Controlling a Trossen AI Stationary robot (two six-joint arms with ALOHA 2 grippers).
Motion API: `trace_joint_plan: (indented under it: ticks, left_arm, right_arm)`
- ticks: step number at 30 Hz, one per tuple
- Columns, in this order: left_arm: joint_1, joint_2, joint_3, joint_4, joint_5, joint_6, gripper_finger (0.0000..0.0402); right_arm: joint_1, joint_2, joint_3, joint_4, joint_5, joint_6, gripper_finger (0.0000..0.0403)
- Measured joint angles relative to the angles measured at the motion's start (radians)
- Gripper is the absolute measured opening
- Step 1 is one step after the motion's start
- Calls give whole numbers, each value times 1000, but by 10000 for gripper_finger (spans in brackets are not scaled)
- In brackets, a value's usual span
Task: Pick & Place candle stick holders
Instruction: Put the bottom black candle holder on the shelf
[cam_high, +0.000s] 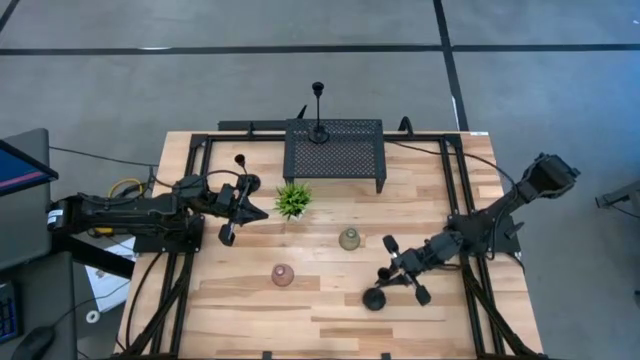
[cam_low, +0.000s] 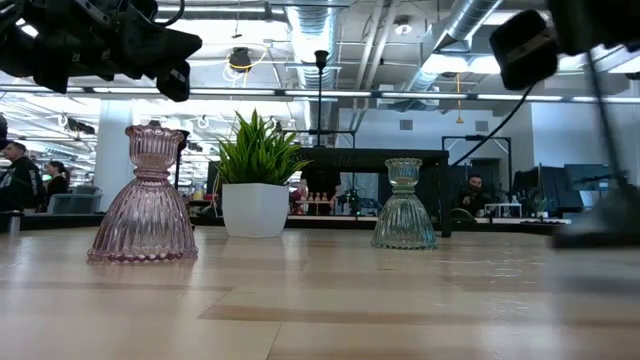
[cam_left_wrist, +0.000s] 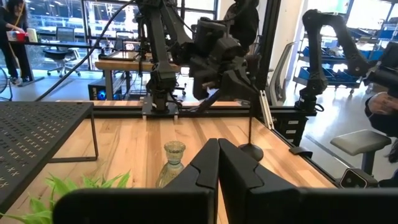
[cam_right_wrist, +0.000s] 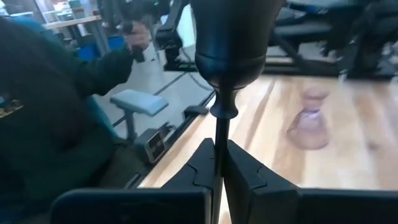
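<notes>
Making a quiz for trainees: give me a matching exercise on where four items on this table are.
Things:
1. pinkish ribbed glass cup
2. greenish ribbed glass cup
3. slim black metal holder
4. right gripper

Places or states:
A. on the black mesh rack
B. shut on a black holder stem
C. nearest the table's front edge
D. right of the green potted plant

Pairs: 1-C, 2-D, 3-A, 4-B

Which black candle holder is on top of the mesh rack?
The black holder at the table's far edge stands on the rack; the other two sit by the left gripper and in the right gripper.
</notes>
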Motion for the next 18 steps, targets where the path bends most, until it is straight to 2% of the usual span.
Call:
trace_joint_plan:
  ticks: [3, 10, 13, 18]
  left_arm:
    - [0, 0, 0, 0, 0, 0, 4]
    - [0, 0, 0, 0, 1, 0, 6]
    - [0, 0, 0, 0, 1, -1, 4]
    - [0, 0, 0, 0, 1, -29, 6]
  right_arm:
    - [-45, -76, 0, -40, -45, -13, 4]
    - [-158, -273, 27, -247, -51, -13, 2]
    - [-219, -315, 102, -379, -63, -27, 2]
    - [-339, -314, 271, -559, -175, -96, 1]
